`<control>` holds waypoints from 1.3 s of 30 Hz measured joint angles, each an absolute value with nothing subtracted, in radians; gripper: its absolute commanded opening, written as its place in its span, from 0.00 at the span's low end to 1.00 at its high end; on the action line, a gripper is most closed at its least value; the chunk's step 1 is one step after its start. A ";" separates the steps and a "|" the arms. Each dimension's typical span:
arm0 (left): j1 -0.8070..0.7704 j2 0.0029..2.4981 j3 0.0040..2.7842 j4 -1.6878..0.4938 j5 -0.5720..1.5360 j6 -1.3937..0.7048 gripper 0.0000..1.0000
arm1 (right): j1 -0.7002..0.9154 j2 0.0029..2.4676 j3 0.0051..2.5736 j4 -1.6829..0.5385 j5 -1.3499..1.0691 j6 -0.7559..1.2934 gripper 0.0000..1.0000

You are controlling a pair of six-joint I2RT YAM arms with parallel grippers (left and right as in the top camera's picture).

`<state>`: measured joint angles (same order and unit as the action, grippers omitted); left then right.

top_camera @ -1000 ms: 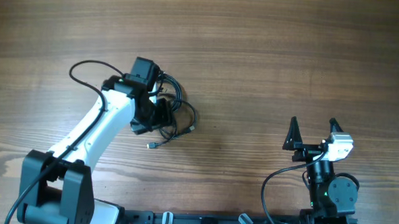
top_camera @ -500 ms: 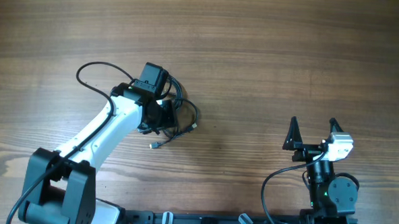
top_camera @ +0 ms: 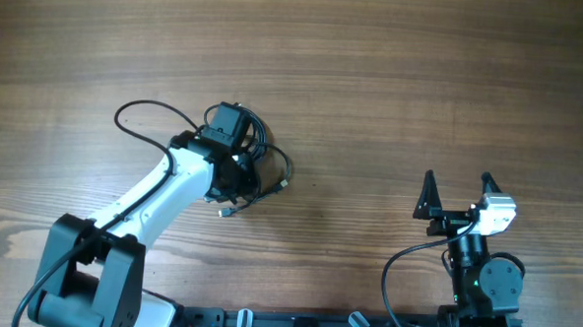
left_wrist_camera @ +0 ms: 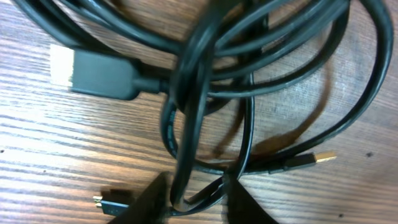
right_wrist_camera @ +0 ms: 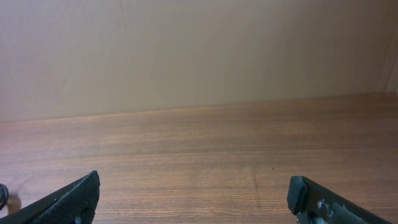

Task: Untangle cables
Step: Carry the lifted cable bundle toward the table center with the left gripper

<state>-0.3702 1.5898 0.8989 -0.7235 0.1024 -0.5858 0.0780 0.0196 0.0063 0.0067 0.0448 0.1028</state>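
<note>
1. Noted left tool (left_wrist_camera: 196, 198) down on the cables (left_wrist_camera: 193, 68), jaws drawn close together and still closing around a pair of thin black strands right between the tips.
2. Noted the cables as one tangled bundle on the counter (top_camera: 374, 69), lying mostly just ahead of the left tool's tips, with several loops crossing over and under one another.
3. Logged one thicker-looking strand running from the jaws straight ahead, across the other loops.
4. Logged a flat plug (left_wrist_camera: 99, 76) with a pale metal end, ahead and to the left of the left tool, resting on the wood and touching the bundle.
5. Logged a gold-tipped plug (left_wrist_camera: 309, 160) off to the right of the left tool, near the tips, at the end of the outermost loop, lying flat on the counter.
6. Logged a small plug (left_wrist_camera: 112, 202) just beside the outer face of the left finger, partly cut off at the frame edge.
7. From overhead, found the bundle largely hidden beneath the left tool and its wrist; made out only a few loops past the tool's right side and one plug end on its near side.
8. Found right tool (right_wrist_camera: 194, 200) spread wide, with counter wood between and ahead of its fingers, and well apart from the cables, far off to its left.
9. Could not tell the number of separate cords in the bundle.
</note>
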 measured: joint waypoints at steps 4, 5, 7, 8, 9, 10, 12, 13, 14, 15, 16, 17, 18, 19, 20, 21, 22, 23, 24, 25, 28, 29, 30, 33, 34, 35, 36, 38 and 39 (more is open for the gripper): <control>-0.379 1.590 0.895 -0.708 0.101 -0.589 0.04 | 0.078 0.020 0.006 0.007 0.045 0.103 1.00; -0.379 1.590 0.895 -0.707 0.101 -0.589 0.04 | 0.078 0.020 0.006 0.006 0.045 0.103 1.00; -0.379 1.590 0.895 -0.705 0.101 -0.589 0.04 | 0.078 0.020 0.006 0.007 0.045 0.103 1.00; -0.379 1.590 0.896 -0.707 0.102 -0.589 0.04 | 0.078 0.020 0.006 0.006 0.045 0.103 1.00; -0.378 1.589 0.903 -0.717 0.102 -0.589 0.04 | 0.078 0.020 0.006 0.007 0.045 0.103 1.00; -0.376 1.588 0.908 -0.726 0.105 -0.589 0.04 | 0.078 0.020 0.006 0.007 0.045 0.103 1.00; -0.364 1.575 0.921 -0.736 0.117 -0.589 0.04 | 0.078 0.020 0.006 0.006 0.045 0.103 1.00; -0.353 1.557 0.927 -0.733 0.125 -0.589 0.04 | 0.078 0.020 0.006 0.006 0.045 0.103 1.00; -0.343 1.540 0.930 -0.725 0.128 -0.588 0.04 | 0.078 0.020 0.006 0.007 0.045 0.103 1.00; -0.335 1.525 0.934 -0.714 0.129 -0.583 0.04 | 0.078 0.020 0.006 0.007 0.045 0.103 1.00; -0.327 1.512 0.936 -0.693 0.132 -0.569 0.04 | 0.078 0.020 0.006 0.006 0.045 0.103 1.00; -0.321 1.505 0.937 -0.666 0.136 -0.544 0.04 | 0.078 0.020 0.006 0.007 0.045 0.103 1.00; -0.314 1.504 0.938 -0.643 0.144 -0.514 0.04 | 0.078 0.020 0.006 0.007 0.045 0.103 1.00; -0.308 1.504 0.938 -0.620 0.162 -0.478 0.04 | 0.078 0.020 0.006 0.007 0.045 0.103 1.00; -0.303 1.504 0.938 -0.607 0.182 -0.441 0.04 | 0.078 0.020 0.006 0.006 0.045 0.103 1.00; -0.299 1.504 0.938 -0.593 0.213 -0.402 0.04 | 0.078 0.020 0.006 0.006 0.045 0.103 1.00; -0.296 1.504 0.938 -0.581 0.248 -0.360 0.04 | 0.078 0.020 0.006 0.007 0.045 0.103 1.00; -0.295 1.504 0.938 -0.572 0.286 -0.316 0.04 | 0.078 0.020 0.006 0.007 0.045 0.103 1.00; -0.295 1.504 0.938 -0.564 0.324 -0.270 0.04 | 0.078 0.020 0.006 0.007 0.045 0.103 1.00; -0.295 1.504 0.938 -0.559 0.345 -0.244 0.04 | 0.078 0.020 0.006 0.006 0.045 0.103 1.00; -0.295 1.504 0.938 -0.528 0.400 -0.145 0.04 | 0.078 0.020 0.006 0.007 0.045 0.103 1.00; -0.295 1.504 0.938 -0.509 0.410 -0.131 0.04 | 0.078 0.020 0.006 0.007 0.045 0.103 1.00; -0.295 1.504 0.938 -0.488 0.417 -0.125 0.04 | 0.078 0.020 0.006 0.006 0.045 0.103 1.00; -0.294 1.504 0.940 -0.475 0.434 -0.124 0.04 | 0.078 0.020 0.006 0.006 0.045 0.103 1.00; -0.294 1.504 0.940 -0.483 0.437 -0.124 0.04 | 0.078 0.020 0.006 0.007 0.045 0.103 1.00; -0.294 1.503 0.940 -0.494 0.441 -0.124 0.04 | 0.078 0.020 0.006 0.006 0.045 0.103 1.00; -0.294 1.503 0.940 -0.509 0.444 -0.124 0.06 | 0.078 0.020 0.006 0.007 0.045 0.103 1.00; -0.292 1.499 0.940 -0.519 0.446 -0.124 0.09 | 0.078 0.020 0.006 0.006 0.045 0.103 1.00; -0.287 1.493 0.940 -0.532 0.447 -0.124 0.10 | 0.078 0.020 0.006 0.007 0.045 0.103 1.00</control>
